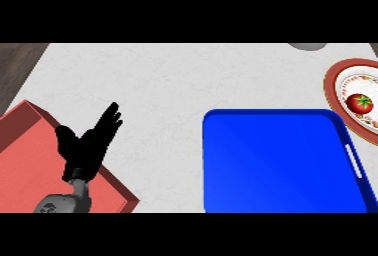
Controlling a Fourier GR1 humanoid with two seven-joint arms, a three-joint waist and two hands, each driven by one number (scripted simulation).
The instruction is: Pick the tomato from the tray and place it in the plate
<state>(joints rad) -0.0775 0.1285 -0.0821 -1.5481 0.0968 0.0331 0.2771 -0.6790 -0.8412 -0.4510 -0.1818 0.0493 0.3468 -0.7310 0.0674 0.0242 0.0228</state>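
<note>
The tomato (361, 103) sits on the plate (334, 80), off the blue tray (273, 165), and looks small, round, smooth and probably squashy, best held around its sides, while the left hand (88, 142) rests open, fingers up.

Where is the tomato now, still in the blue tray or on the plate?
On the plate. The tomato sits toward the left side of the plate at the right edge, and the blue tray holds nothing.
</note>
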